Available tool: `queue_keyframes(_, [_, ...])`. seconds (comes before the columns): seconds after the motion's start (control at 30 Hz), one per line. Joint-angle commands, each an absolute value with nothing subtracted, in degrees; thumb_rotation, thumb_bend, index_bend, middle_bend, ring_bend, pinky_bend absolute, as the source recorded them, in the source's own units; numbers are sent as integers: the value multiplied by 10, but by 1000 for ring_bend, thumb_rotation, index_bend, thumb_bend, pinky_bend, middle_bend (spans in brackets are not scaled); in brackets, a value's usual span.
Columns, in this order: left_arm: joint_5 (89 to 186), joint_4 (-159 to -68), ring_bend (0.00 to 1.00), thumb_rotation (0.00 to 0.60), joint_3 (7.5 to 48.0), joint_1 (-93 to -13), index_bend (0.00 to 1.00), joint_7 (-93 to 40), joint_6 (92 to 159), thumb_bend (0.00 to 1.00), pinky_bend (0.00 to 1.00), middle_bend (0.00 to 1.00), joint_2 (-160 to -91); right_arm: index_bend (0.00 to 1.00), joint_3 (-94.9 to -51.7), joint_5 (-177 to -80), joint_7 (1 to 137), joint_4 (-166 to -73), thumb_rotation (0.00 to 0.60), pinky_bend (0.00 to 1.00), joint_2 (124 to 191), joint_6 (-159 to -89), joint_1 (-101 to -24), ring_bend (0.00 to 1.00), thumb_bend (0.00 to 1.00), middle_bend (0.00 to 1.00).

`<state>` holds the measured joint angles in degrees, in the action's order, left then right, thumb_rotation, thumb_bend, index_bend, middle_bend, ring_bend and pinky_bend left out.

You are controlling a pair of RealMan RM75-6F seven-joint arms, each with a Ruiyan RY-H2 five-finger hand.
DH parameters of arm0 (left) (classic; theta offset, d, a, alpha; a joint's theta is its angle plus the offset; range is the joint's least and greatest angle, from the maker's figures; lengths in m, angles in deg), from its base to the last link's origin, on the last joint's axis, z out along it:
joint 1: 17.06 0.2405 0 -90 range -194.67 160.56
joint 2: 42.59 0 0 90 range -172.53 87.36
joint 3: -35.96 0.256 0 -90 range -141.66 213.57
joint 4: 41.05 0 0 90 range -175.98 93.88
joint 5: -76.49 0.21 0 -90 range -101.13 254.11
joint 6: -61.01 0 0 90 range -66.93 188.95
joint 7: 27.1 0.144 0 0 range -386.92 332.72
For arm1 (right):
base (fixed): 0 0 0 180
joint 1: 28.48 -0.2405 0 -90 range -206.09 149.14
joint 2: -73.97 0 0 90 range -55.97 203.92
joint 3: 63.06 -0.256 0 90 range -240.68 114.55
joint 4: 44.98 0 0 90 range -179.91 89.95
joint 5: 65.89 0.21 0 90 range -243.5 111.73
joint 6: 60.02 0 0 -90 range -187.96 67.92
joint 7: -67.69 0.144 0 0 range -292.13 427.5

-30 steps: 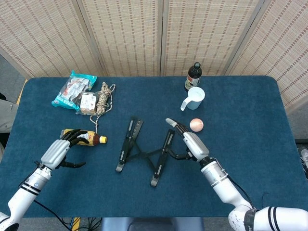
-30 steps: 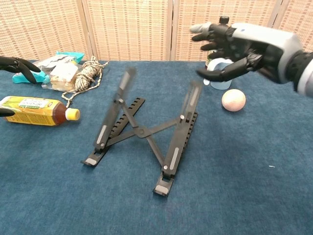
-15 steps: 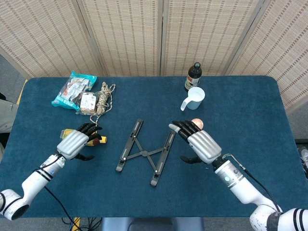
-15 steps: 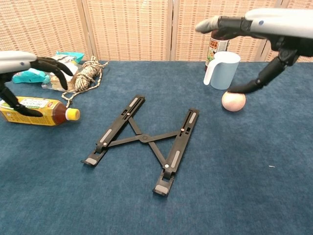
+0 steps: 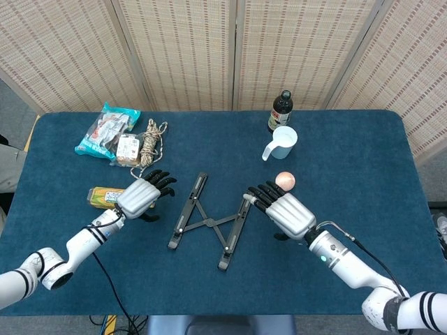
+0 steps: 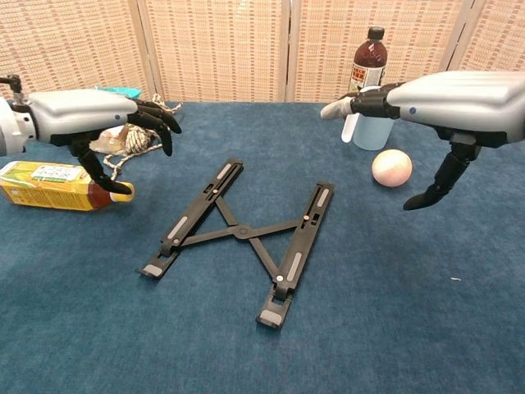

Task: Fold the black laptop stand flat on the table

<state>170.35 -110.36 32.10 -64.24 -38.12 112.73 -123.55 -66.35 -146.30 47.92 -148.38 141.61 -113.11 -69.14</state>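
At the nine o'clock side of the blue table (image 5: 349,230), a yellow-labelled tea bottle (image 5: 105,196) lies on its side, and beyond it at ten o'clock sit a snack packet (image 5: 106,130) and a coil of rope (image 5: 147,146). The left hand (image 5: 142,196) hovers just beside the bottle's cap end, palm down, fingers spread and slightly curled, holding nothing; the chest view shows it above the cloth with its thumb pointing down near the cap. In the middle of the table lies the black laptop stand (image 5: 209,220), folded flat, its two long bars joined by crossed links, both bars running roughly from six to twelve o'clock. The right hand (image 5: 285,211) hangs palm down just at the three o'clock side of the stand, fingers stretched out and apart, gripping nothing, clear of the stand. A pale pink ball (image 5: 284,181) rests near its fingertips. Further off at one o'clock stand a light blue cup (image 5: 282,142) and a dark bottle (image 5: 281,111) behind it.
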Motion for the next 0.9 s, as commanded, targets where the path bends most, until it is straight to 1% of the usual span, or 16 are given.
queue_keyframes(0.03, [1709,-1065,54,600,317,-668,280,-387,1114,135,40,124,-1267,0,-661,-1470,472,-1477,600,0,1426,-1126,-696,0,0,29])
queue_keyframes(0.23, [1713,-986,54,600,321,-703,263,-408,1096,135,40,124,-1321,0,-658,-1478,461,-1462,600,0,1446,-1123,-700,0,0,29])
queue_keyframes(0.5, [1713,-882,54,600,327,-734,195,-452,1090,135,40,112,-1391,0,-653,-1494,442,-1434,600,0,1478,-1122,-705,0,0,29])
queue_keyframes(0.77, [1707,-807,54,600,339,-750,189,-485,1079,135,41,105,-1437,0,-645,-1510,434,-1374,600,0,1517,-1130,-702,0,0,29])
queue_keyframes(0.9, [1701,-771,54,600,343,-754,189,-497,1072,135,40,104,-1455,0,-646,-1528,423,-1338,600,0,1539,-1146,-703,0,0,29])
